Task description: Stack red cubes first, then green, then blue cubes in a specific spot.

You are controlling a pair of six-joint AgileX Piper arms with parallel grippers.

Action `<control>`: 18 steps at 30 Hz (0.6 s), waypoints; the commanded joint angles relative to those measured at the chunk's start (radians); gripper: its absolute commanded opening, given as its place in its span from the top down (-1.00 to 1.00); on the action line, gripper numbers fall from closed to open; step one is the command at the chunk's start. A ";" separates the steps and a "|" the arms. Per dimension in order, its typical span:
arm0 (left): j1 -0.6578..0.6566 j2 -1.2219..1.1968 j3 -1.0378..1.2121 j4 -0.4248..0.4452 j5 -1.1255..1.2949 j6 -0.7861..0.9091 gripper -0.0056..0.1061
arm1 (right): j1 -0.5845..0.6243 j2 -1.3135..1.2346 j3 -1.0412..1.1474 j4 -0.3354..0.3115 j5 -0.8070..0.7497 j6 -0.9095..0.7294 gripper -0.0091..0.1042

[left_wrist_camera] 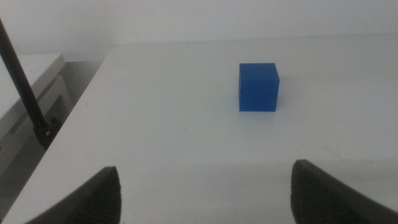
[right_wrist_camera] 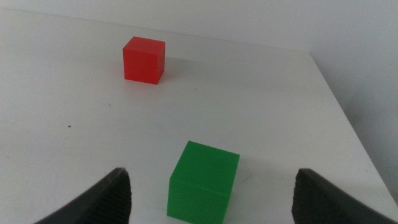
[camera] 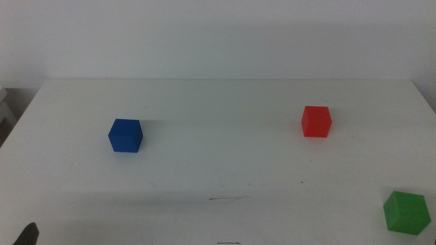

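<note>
Nothing was stacked yet. The red cube [camera: 317,122] stood toward the bench's [camera: 225,163] right edge. Both tools, left [left_wrist_camera: 205,193] and right [right_wrist_camera: 211,193], were open and empty. The next move probably required carrying red to the marked line [camera: 228,199].

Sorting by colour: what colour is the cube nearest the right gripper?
Green, clearest in the right wrist view.

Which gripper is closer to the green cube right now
Right. The right gripper sits just behind the green cube, jaws open, the cube lying ahead between them. The left gripper, also open, faces the blue cube on the table's far side.
</note>
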 commanded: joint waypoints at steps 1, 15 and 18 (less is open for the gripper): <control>0.001 -0.022 0.000 -0.004 -0.082 -0.002 -0.77 | -0.007 -0.005 -0.044 -0.008 -0.053 -0.011 -0.33; 0.001 -0.022 0.000 -0.004 -0.082 -0.002 -0.77 | -0.007 0.439 -0.634 -0.038 0.305 -0.011 -0.33; 0.001 -0.022 0.000 -0.004 -0.082 -0.002 -0.77 | -0.007 0.556 -0.735 -0.036 0.349 -0.011 -0.33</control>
